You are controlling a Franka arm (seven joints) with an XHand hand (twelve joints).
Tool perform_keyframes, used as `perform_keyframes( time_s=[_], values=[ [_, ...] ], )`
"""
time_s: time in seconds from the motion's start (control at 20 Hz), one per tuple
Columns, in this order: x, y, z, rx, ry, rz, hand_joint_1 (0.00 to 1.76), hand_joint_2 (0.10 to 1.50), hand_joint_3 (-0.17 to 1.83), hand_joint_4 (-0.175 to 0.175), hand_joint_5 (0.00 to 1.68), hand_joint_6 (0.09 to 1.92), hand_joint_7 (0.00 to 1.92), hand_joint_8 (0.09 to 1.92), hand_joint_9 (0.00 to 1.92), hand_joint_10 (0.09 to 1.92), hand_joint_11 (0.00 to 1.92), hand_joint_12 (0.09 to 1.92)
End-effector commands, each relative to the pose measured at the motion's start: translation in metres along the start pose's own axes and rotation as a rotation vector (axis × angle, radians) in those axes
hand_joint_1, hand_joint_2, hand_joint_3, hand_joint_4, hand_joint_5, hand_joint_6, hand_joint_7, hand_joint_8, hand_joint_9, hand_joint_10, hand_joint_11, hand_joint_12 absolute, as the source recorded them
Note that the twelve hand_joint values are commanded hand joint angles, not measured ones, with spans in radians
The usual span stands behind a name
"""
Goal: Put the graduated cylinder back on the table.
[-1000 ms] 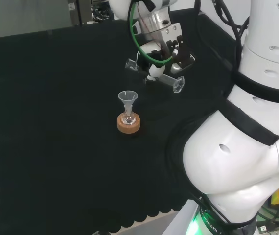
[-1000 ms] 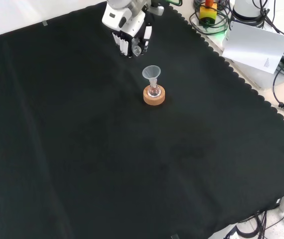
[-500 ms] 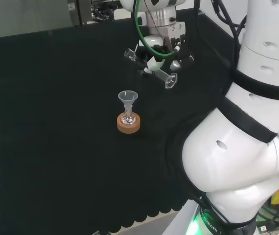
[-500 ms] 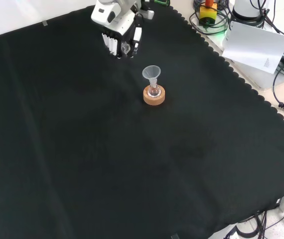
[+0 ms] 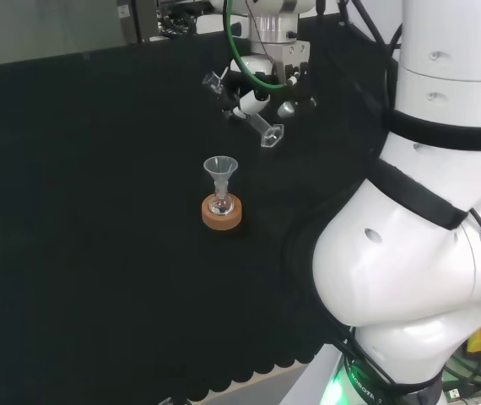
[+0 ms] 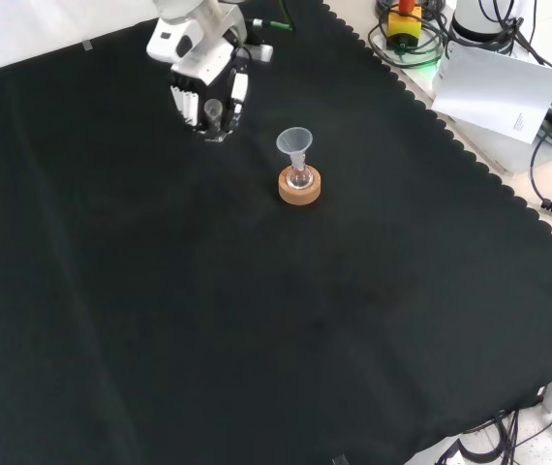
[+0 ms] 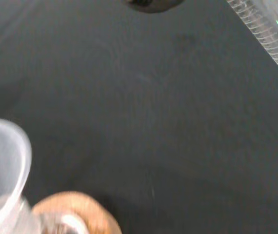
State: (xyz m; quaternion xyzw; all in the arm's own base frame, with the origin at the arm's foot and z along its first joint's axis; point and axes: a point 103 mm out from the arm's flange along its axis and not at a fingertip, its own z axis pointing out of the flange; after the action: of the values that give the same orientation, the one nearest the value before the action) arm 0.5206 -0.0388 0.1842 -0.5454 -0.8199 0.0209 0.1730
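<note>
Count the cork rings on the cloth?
1. The cork ring sits mid-cloth in the head view, holding a small flask with a funnel in it, nearer the camera than the hand. Clear ware is hard to see, but no other ring shows.

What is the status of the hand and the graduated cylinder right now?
Hand shut on graduated cylinder, tilted, above the cloth. Not yet set down. Funnel in flask on cork ring stands nearby.

Even, bright overhead light leaves the black cloth (image 6: 257,339) dull and nearly shadowless, glints on the white arm (image 5: 426,278), while the wrist view is soft, with funnel (image 7: 2,161) and cork ring (image 7: 75,214) blurred.
</note>
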Motion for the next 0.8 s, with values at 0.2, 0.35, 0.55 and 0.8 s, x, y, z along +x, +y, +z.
perform_keyframes(
  time_s=[0.2,0.35,0.55,0.8],
  values=[
    [-0.025,0.054,0.008,-0.152,0.139,-0.041,1.27,1.10,0.00,-0.175,1.00,0.96,1.03,0.95,1.46,0.09,1.24,0.73],
    [-0.031,0.062,0.009,-0.187,0.176,-0.041,1.27,1.10,0.00,-0.175,1.00,0.96,1.03,0.95,1.46,0.09,1.24,0.73],
    [-0.037,0.073,0.013,-0.233,0.219,-0.042,1.27,1.10,0.00,-0.175,1.00,0.96,1.03,0.95,1.46,0.09,1.24,0.73],
    [-0.044,0.087,0.019,-0.266,0.276,-0.077,1.27,1.10,0.00,-0.175,1.00,0.96,1.03,0.95,1.45,0.09,1.24,0.73]
  ],
)
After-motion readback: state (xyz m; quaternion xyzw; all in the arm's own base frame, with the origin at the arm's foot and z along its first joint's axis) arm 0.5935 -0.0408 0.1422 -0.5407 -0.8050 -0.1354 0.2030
